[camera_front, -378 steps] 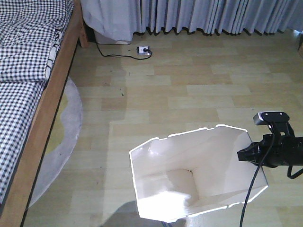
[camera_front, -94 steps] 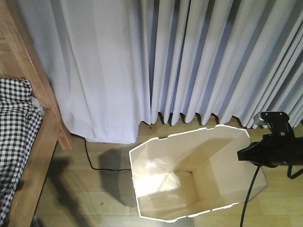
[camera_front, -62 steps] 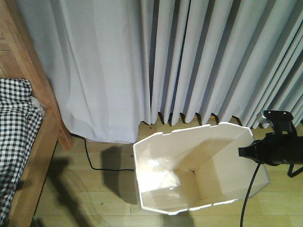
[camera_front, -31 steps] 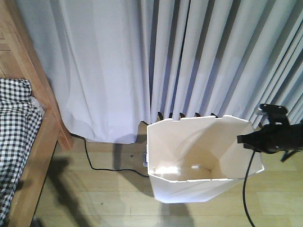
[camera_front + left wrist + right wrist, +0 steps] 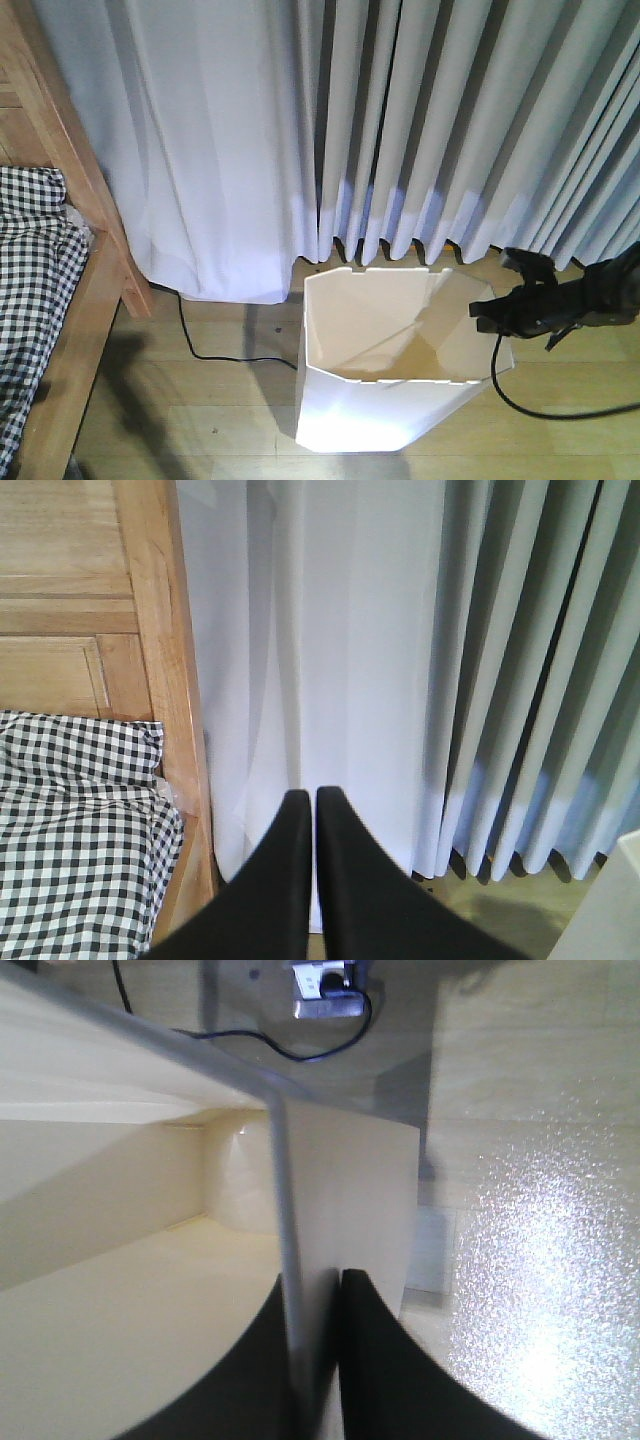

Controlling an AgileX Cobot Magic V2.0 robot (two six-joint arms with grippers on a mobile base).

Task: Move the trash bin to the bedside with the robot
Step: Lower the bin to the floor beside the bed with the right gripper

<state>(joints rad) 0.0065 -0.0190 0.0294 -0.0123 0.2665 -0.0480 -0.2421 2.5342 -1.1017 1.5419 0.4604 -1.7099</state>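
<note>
White faceted trash bin (image 5: 370, 412), pleated curtain (image 5: 400, 120)

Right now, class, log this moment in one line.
trash bin: upright, by curtain | right jaws: shut on its rim | left jaws: shut, empty | bed: apart from bin

Soft, even light fell on the curtains (image 5: 400, 130) in my front view; a faint shadow lay on the floor (image 5: 200, 400) left of the trash bin (image 5: 380, 410). In the right wrist view the floor glared speckled white and the bin's near rim was blurred.
</note>
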